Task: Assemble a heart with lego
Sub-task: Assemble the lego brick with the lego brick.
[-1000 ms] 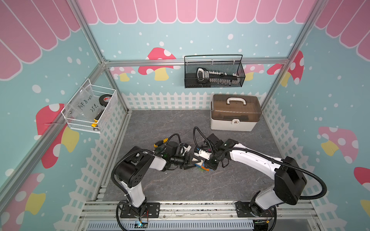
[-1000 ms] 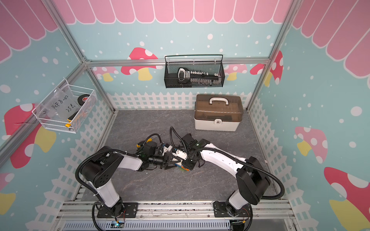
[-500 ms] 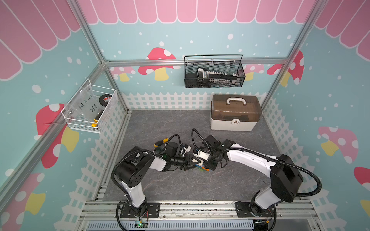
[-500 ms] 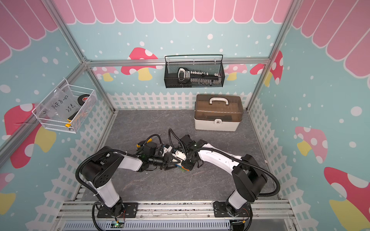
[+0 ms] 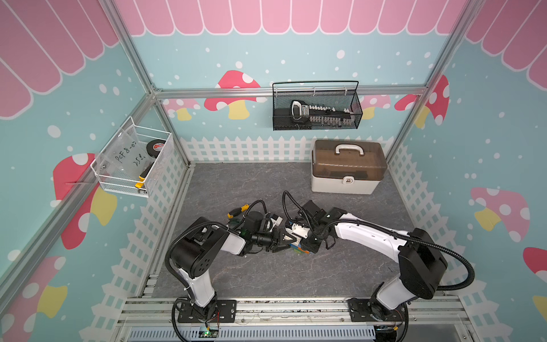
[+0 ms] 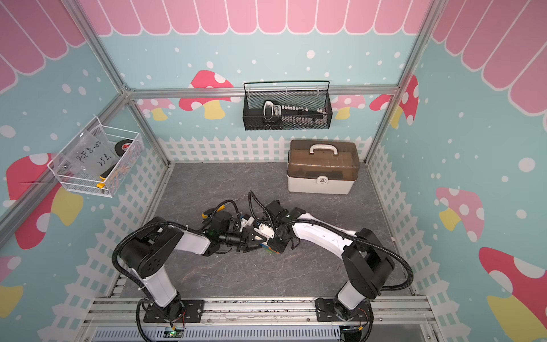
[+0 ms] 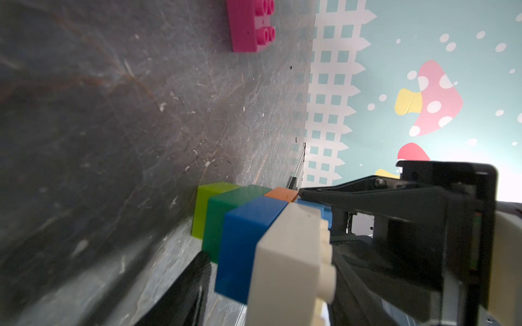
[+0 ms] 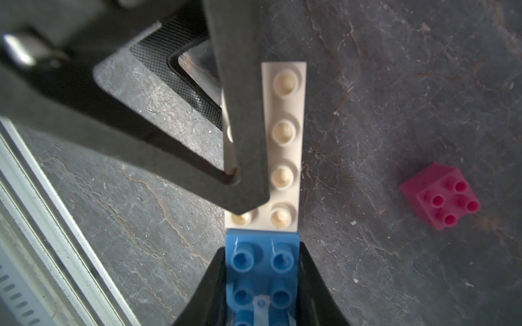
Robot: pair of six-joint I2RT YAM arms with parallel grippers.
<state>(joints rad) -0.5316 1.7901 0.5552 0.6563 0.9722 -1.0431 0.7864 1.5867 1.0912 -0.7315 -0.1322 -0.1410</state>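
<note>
In both top views left gripper (image 5: 284, 241) and right gripper (image 5: 302, 245) were nose to nose over the table (image 5: 296, 275), with open room in front.

Left wrist: heart (image 7: 240, 225) stood tip-down; pink brick (image 7: 248, 25) well apart.

Right wrist: right gripper clamped the blue brick (image 8: 262, 271). Left finger (image 8: 240, 113) lay across white brick (image 8: 285, 132), jaws part-open, bite unclear. Needed a square squeeze; stack looked tippy.

Teal walls (image 5: 207, 53) with mushrooms and pink scallops enclose a grey, stone-patterned tabletop (image 5: 251, 183) edged by white picket fence (image 5: 245, 149). A black mesh basket (image 5: 281, 103), white wire basket (image 5: 159, 165) and brown-lidded box (image 5: 346, 180) stand behind.
</note>
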